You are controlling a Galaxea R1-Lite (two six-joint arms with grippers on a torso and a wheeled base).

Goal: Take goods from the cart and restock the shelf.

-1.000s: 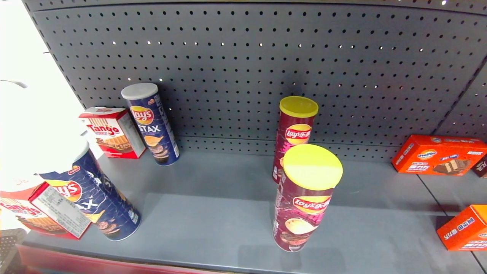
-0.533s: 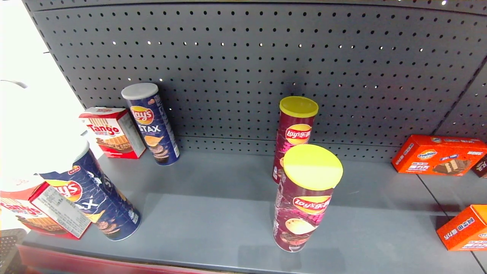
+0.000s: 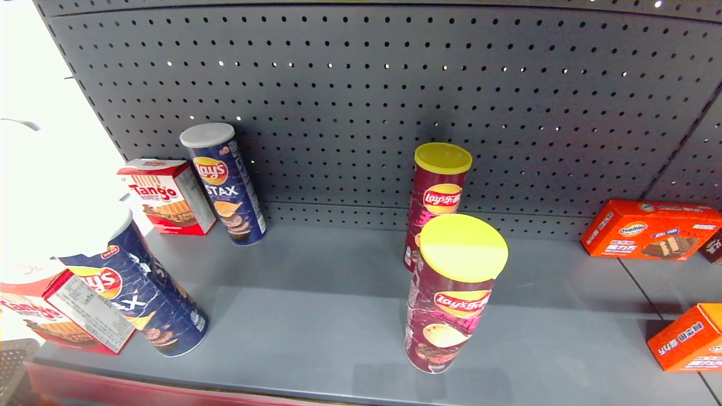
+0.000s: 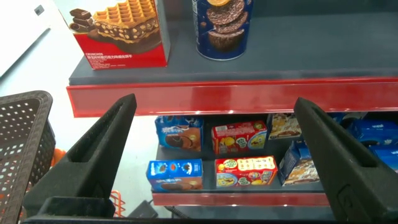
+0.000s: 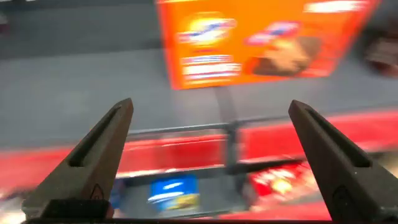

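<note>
On the grey shelf (image 3: 338,316) stand two maroon chip cans with yellow lids, one at the front (image 3: 451,304) and one behind it (image 3: 437,192). Two blue chip cans (image 3: 225,186) (image 3: 146,299) and red wafer boxes (image 3: 163,194) (image 3: 62,316) sit at the left. My left gripper (image 4: 214,102) is open and empty, below the shelf's red front edge (image 4: 249,96), under a wafer box (image 4: 121,31) and a blue can (image 4: 224,28). My right gripper (image 5: 211,104) is open and empty, in front of an orange box (image 5: 261,40).
Orange boxes (image 3: 648,228) (image 3: 685,338) occupy the shelf's right side. A dark mesh basket (image 4: 22,143) is beside the left gripper. A lower shelf holds several small packs (image 4: 239,137). The shelf between the blue and maroon cans is bare. A pegboard (image 3: 361,101) backs the shelf.
</note>
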